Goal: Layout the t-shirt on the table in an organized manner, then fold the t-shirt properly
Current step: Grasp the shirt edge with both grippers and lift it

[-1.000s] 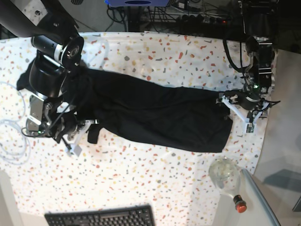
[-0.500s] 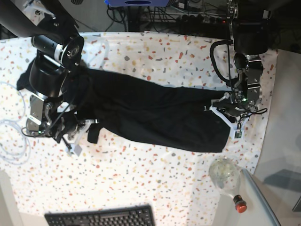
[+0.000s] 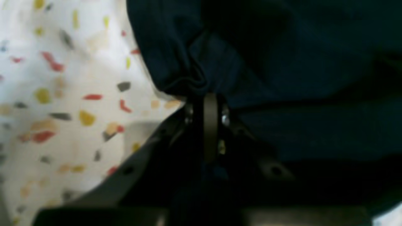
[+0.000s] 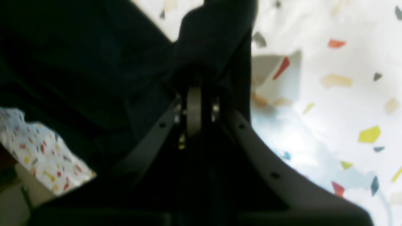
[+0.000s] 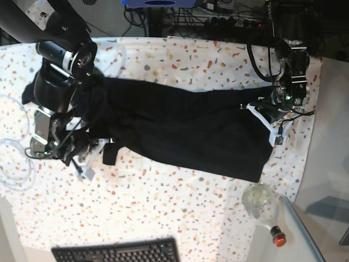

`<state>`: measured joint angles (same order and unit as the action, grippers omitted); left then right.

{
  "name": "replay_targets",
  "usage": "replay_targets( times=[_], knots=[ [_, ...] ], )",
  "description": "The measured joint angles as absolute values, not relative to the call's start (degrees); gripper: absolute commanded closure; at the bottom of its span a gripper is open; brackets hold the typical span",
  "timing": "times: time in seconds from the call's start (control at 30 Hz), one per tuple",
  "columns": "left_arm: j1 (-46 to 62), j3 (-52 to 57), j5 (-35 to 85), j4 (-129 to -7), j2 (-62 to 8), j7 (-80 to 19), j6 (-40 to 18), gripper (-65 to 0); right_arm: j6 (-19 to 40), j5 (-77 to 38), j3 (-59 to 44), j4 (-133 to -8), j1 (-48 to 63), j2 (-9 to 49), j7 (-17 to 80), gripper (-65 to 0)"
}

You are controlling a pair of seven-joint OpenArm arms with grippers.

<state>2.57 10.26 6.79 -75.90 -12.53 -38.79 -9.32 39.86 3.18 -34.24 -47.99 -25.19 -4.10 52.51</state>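
Layout step: both end effectors pinching the shirt ends, ready to stretch it flat.

Nearest, at 6 o'clock in the base view, a black keyboard and a clear glass bottle with red cap sit clear of the work. Mid-bench, the plain black soft fabric t-shirt lies bunched in a long strip from 9 to 3 o'clock on the white terrazzo-flecked bench. Right end effector, at 9 o'clock, is clamped on a fold of cloth; left end effector, at 3 o'clock, is closed tight on the gathered hem edge. Folding not started. Next likely calls for lifting and pulling the ends apart, evenly, without slipping the pinch.
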Motion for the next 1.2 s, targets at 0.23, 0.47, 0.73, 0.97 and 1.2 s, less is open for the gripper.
replay_targets(
  times=[0.23, 0.47, 0.73, 0.97, 1.2],
  knots=[
    [9.1, 9.8, 6.8, -95.5, -12.1, -53.8, -9.4, 0.0, 39.9, 3.2, -34.2, -48.0, -25.2, -3.6, 52.6, 0.0],
    [11.7, 10.2, 6.8, -91.0, -11.3, -56.9, -9.4, 0.0, 39.9, 3.2, -34.2, -48.0, -25.2, -3.4, 52.5, 0.0],
    [16.9, 15.8, 7.5, -91.0, -10.3, -56.7, -9.4, -32.1, 39.9, 3.2, -34.1, -48.0, -25.0, -2.8, 52.6, 0.0],
    [17.2, 23.9, 6.9, -95.8, -10.5, -57.2, -9.4, -49.7, 39.9, 3.3, -30.2, -48.0, -25.0, -1.8, 52.6, 0.0],
    [-3.1, 24.0, 6.9, -80.5, -11.9, -56.3, -15.6, -50.2, 39.9, 3.2, -29.1, -48.0, -24.9, -1.6, 52.5, 0.0]
  ],
)
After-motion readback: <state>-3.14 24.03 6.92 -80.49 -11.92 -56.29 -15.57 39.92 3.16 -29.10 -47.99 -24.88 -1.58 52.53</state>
